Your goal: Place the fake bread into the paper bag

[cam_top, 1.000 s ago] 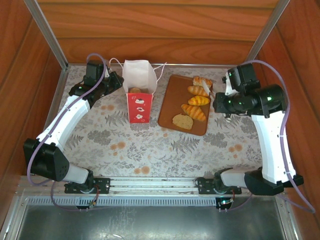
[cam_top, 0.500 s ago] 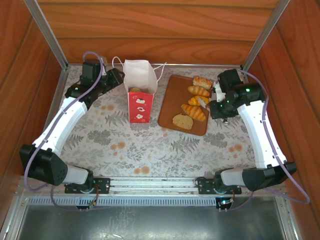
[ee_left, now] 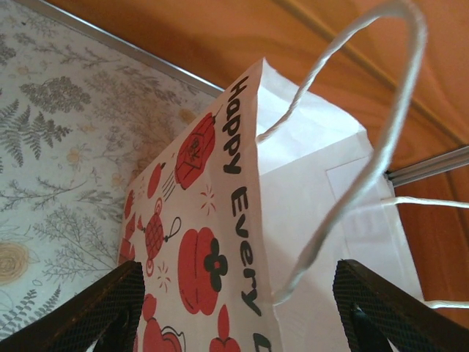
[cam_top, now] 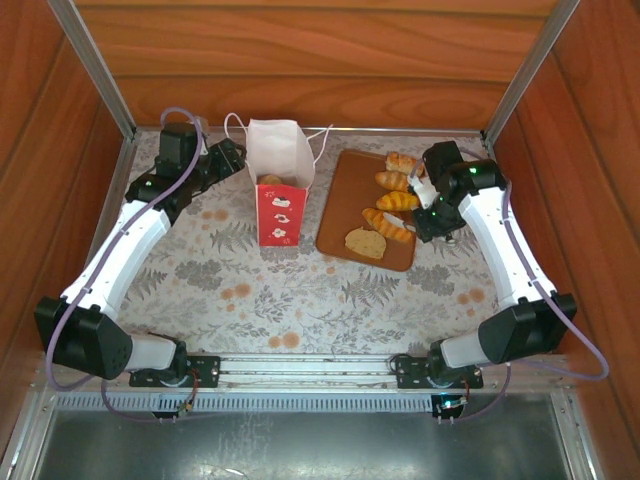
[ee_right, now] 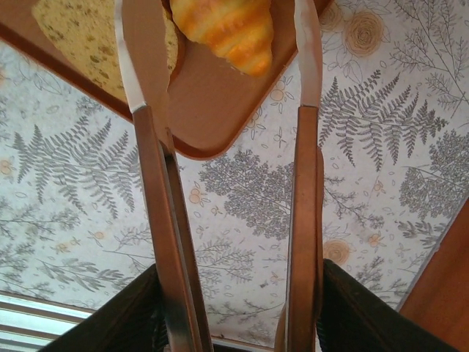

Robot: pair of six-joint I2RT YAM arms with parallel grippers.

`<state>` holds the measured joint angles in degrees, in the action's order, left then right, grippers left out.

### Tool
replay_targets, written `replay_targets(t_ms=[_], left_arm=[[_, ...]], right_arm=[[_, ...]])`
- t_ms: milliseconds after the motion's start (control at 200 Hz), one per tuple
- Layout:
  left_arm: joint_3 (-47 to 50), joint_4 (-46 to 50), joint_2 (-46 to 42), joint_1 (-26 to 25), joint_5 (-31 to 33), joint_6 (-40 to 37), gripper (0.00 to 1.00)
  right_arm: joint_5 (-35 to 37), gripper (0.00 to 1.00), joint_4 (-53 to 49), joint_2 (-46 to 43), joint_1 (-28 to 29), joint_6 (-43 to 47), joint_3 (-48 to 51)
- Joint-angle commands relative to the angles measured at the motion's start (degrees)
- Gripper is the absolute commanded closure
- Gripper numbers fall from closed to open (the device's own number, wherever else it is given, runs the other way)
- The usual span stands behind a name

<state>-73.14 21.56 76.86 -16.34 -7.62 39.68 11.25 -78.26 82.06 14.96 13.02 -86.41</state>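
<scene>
The paper bag stands upright left of the board, with one pastry showing inside it. My left gripper is open, its fingers wide on either side of the paper bag's top corner and string handle. On the brown board lie a roll, three croissants and a flat slice. My right gripper is half open, holding a pair of tongs. The tong arms stand apart, with a croissant between their tips and the slice just left.
Wooden walls and metal rails close in the patterned table at the back and sides. The board's near corner lies under the tongs. Open tablecloth stretches between the board and the arm bases.
My right arm has swung down and left, bringing the tongs over the near croissant on the board. The left gripper has opened wider.
</scene>
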Motion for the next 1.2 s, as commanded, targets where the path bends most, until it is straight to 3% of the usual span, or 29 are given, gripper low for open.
replay_targets(t_ms=[0, 200, 495, 1199], left_arm=[[0.35, -0.29, -1.01, 0.56, 0.18, -0.48, 0.28], [0.11, -0.29, -0.92, 0.78, 0.07, -0.57, 0.27], [1.26, -0.29, -1.88, 0.90, -0.04, -0.77, 0.18], [2.16, -0.29, -2.68, 1.12, 0.60, -0.13, 0.18]], right_arm=[[0.57, 0.46, 1.44, 0.86, -1.04, 4.34, 0.04], [-2.86, 0.45, 2.30, 4.51, -2.64, 4.31, -1.38], [-6.08, 0.45, 4.84, 8.76, -4.31, 3.11, -1.48], [-7.52, 0.46, 3.77, 17.65, -5.14, 3.86, -3.35]])
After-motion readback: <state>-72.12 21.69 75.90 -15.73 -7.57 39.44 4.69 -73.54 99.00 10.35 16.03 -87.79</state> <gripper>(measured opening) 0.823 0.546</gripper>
